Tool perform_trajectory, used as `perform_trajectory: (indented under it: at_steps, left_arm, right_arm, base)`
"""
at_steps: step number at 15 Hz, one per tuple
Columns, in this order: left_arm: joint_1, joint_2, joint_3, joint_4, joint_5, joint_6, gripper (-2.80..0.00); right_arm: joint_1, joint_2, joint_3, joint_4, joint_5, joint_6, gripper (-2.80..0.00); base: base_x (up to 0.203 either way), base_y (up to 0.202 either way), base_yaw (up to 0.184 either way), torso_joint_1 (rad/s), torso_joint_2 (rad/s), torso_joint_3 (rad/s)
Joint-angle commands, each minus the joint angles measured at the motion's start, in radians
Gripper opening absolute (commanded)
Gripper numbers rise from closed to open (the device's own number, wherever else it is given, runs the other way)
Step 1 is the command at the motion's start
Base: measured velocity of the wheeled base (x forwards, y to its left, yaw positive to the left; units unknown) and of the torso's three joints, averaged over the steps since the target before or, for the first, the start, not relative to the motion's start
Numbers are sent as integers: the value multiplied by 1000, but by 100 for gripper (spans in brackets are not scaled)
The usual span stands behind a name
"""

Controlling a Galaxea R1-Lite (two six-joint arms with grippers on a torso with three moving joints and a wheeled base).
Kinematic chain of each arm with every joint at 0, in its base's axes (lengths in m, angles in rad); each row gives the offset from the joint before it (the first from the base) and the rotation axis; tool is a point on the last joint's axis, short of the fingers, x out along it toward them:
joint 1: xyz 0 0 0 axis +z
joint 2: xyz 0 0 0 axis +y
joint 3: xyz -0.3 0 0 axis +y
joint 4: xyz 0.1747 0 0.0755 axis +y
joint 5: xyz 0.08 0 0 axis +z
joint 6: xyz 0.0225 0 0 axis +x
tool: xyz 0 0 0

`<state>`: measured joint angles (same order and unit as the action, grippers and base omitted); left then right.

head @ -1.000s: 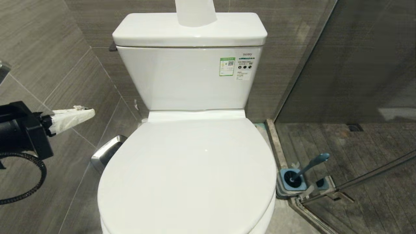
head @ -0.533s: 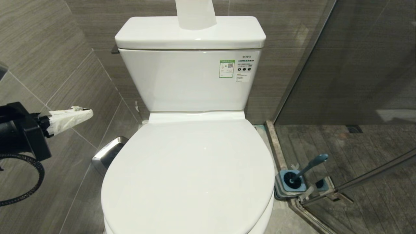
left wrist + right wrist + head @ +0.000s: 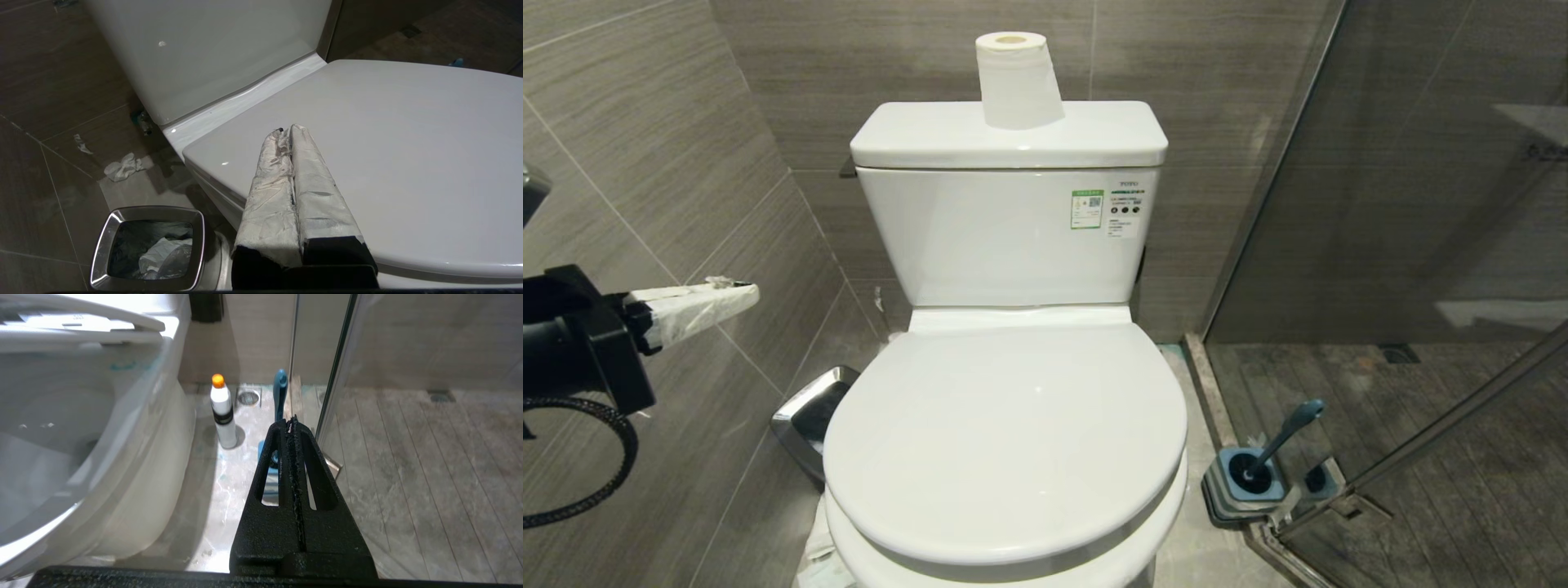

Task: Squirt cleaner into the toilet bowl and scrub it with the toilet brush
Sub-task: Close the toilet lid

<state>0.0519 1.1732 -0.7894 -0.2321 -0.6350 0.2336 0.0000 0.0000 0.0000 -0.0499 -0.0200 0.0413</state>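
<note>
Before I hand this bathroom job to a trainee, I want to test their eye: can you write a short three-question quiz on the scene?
1. True or false: the toilet's lid is down.
2. What stands on the tank? A) paper roll B) cleaner C) bin
3. Where does the toilet brush sit?

Key:
1. True.
2. A.
3. In its blue base on the floor, by the glass shower partition, on the robot's right of the toilet.

One toilet bowl (image 3: 1005,441), one toilet brush (image 3: 1278,445), one cleaner (image 3: 223,412), one paper roll (image 3: 1018,80), one bin (image 3: 147,247).
</note>
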Motion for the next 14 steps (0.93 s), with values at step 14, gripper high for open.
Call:
perform_trajectory:
  at_steps: [14]
  left_arm:
    - [-5,62,-266,473,28,-10,-280]
  right_arm:
    - [0,0,21,-1,0,0,-280]
  base:
    - [0,0,0,1,1,143]
